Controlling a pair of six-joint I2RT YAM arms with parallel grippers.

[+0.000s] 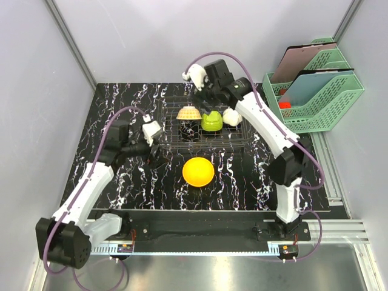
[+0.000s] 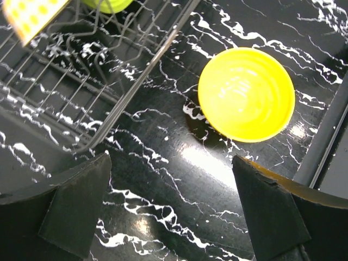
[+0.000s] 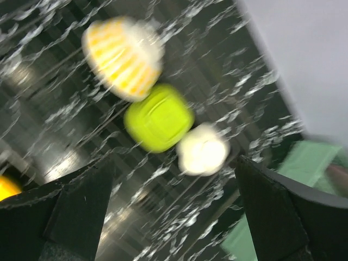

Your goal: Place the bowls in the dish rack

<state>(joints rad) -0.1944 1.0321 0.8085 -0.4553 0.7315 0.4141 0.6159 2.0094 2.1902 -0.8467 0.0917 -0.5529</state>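
Plastic, so probably light, stiff and slick: the yellow bowl (image 1: 197,171) sits on the table (image 1: 242,176), outside the dish rack (image 1: 233,138) at its 6 o'clock, seemingly mouth-up. Being round, it has no long axis; pinching across its edge looks best. The left gripper (image 2: 174,212) is spread and empty, with the bowl at its 4 o'clock. The right gripper (image 3: 174,217), also spread, hangs over the racked lime green bowl (image 3: 159,117).

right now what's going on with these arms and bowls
Two arms are loading bowls into the dish rack. Three sit in it: a patterned cream bowl, a lime green bowl and a white bowl. A yellow bowl lies on the table in front of the rack. The left gripper hovers open near it; the right gripper is open above the rack. Both are empty.
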